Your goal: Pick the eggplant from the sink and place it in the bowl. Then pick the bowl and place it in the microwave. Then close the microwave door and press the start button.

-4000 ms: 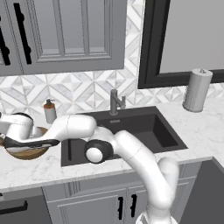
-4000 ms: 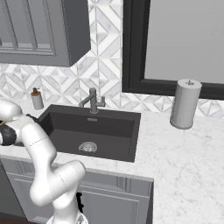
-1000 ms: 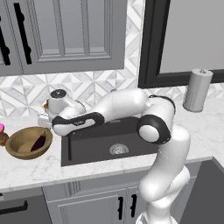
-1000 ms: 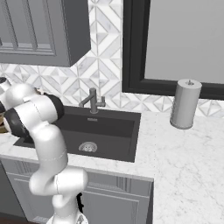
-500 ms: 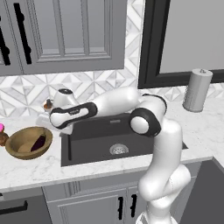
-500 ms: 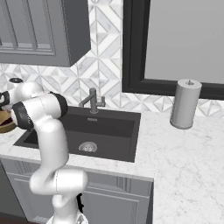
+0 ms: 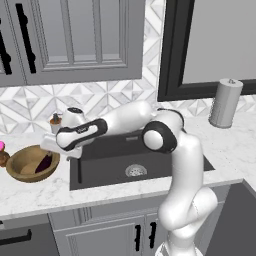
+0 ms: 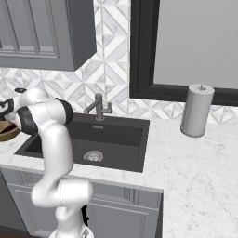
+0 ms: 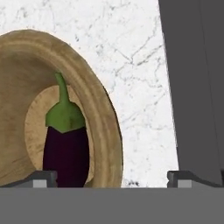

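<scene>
The eggplant (image 9: 65, 151) is seen lying inside the wooden bowl (image 7: 22, 172) on the marble counter (image 7: 30, 192), left of the sink (image 7: 100, 175). The tool (image 9: 111, 177) is held wide apart and empty above the bowl's rim.

no readable text, labels or numbers anywhere

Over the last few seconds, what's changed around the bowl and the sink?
The hand has swung back from over the bowl toward the sink edge and hangs open beside the rim. The eggplant lies in the bowl, let go. Bowl, faucet and paper towel roll stayed put.
</scene>
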{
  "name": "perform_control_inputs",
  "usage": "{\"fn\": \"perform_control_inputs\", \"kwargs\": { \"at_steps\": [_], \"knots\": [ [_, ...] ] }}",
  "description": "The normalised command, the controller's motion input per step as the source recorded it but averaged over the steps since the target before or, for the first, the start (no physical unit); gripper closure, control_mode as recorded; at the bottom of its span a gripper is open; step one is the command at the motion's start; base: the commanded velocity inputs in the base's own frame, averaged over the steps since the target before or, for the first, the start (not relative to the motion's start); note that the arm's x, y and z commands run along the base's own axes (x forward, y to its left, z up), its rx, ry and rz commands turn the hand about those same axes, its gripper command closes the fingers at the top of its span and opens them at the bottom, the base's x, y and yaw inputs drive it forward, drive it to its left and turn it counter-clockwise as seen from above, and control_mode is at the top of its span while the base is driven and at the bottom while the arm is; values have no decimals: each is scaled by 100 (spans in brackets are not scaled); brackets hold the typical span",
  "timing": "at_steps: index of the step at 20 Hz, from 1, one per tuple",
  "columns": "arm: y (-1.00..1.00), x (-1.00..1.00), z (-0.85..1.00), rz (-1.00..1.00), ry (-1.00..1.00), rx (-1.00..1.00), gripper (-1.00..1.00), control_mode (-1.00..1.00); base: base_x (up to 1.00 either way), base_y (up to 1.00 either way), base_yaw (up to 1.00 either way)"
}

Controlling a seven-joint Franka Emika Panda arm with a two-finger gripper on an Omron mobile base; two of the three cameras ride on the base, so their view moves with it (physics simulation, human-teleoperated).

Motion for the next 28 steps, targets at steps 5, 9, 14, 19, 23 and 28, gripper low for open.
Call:
{"fn": "perform_control_inputs", "kwargs": {
  "at_steps": [5, 9, 14, 19, 23, 28],
  "knots": [
    [16, 17, -24, 3, 2, 1, -100, -100, 0, 0, 0],
    [19, 21, -19, 1, 1, 0, -100, -100, 0, 0, 0],
    [10, 2, -11, 0, 0, 0, 100, -100, 0, 0, 0],
    [0, -28, 0, 0, -13, 0, 100, -100, 0, 0, 0],
    [-13, -64, 0, -3, -29, 0, 100, -100, 0, 0, 0],
    [-24, -68, 12, -7, -30, 11, 100, -100, 0, 0, 0]
  ]
}}
